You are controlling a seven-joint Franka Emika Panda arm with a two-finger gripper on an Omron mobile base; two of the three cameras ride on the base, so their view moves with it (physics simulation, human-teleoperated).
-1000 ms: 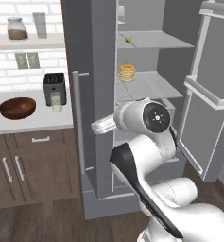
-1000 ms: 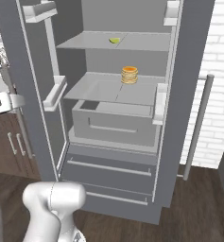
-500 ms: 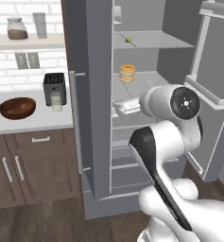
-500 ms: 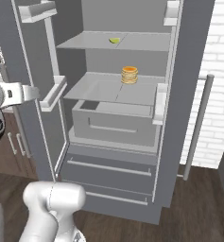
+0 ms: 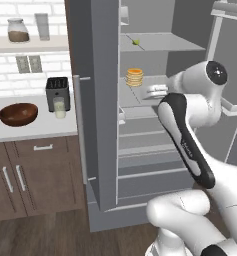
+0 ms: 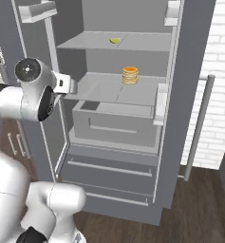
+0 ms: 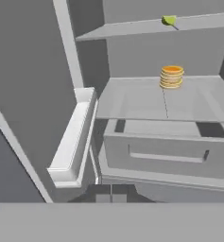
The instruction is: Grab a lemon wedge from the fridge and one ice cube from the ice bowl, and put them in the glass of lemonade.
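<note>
From the left base view the tall matte grey fridge (image 5: 97, 100) stands open, small green lemon wedge (image 5: 136, 42) on its upper shelf; the right base view shows the white gripper (image 6: 72, 86) below that shelf; the hand view suggests its shut fingertips (image 7: 103, 198) must open and rise

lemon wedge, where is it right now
The lemon wedge lies on the open fridge's upper shelf, one shelf above the orange stack.

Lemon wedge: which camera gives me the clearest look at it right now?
The right base view: the lemon wedge lies unobstructed on the fridge's upper shelf. The hand view has it near the top edge; the left base view shows a speck.
</note>
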